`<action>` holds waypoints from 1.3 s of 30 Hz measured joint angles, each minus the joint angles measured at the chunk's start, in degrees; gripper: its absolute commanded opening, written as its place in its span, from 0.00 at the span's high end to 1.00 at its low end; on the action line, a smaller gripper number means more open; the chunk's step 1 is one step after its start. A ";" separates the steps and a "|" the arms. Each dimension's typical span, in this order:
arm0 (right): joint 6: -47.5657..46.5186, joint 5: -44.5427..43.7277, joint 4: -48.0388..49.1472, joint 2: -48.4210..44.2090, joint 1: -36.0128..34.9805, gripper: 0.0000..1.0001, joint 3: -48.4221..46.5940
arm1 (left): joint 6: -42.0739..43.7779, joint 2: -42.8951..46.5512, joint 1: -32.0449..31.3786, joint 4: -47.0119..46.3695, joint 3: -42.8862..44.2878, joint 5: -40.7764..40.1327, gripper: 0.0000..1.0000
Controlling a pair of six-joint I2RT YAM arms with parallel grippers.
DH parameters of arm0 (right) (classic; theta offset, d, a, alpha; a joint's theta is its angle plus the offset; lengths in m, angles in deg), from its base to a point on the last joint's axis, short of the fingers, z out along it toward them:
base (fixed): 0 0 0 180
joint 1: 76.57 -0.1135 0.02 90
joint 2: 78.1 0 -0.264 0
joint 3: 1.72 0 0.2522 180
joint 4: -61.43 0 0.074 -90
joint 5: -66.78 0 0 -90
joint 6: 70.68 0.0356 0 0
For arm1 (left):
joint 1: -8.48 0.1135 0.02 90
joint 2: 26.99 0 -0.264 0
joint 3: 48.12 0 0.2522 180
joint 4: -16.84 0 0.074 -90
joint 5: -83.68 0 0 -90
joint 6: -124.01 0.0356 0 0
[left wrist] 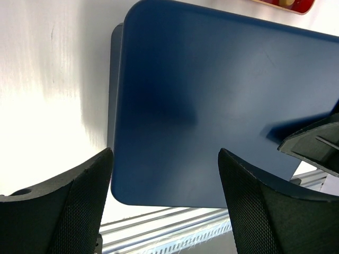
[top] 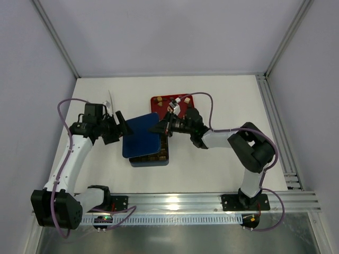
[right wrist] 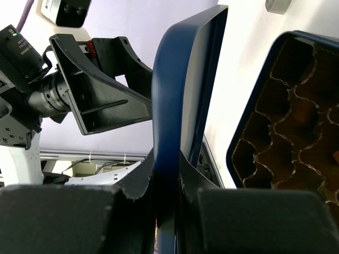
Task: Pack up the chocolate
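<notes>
My left hand (left wrist: 165, 159) hangs open at the blue lid's (top: 141, 135) left edge; my right hand (right wrist: 168, 185) pinches its rim, tilted over the box (top: 151, 162). The chocolate (top: 177, 101) sits on the red tray (top: 156, 99) behind — tiny, light, probably easily scuffed — so I'd nip each piece gently by its sides.

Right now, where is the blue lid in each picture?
Top external: blue lid in the middle.
Left wrist: it fills most of the picture.
Right wrist: edge-on at centre, pinched by the right claw.
Shared landmark: the box, under the lid from above, at right in the right wrist.
</notes>
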 measured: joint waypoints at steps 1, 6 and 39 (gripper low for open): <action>0.17 0.09 0.46 0.35 0.07 0.96 0.24 | 0.22 -0.28 0.00 -0.04 -0.22 -0.09 0.22; 0.42 0.46 1.25 1.40 0.50 0.96 2.21 | 0.63 -1.79 0.00 -0.96 -0.85 -0.55 0.22; 1.53 2.32 4.96 6.32 4.11 0.83 4.59 | 0.76 -9.79 -0.22 -6.62 -7.50 -0.57 0.29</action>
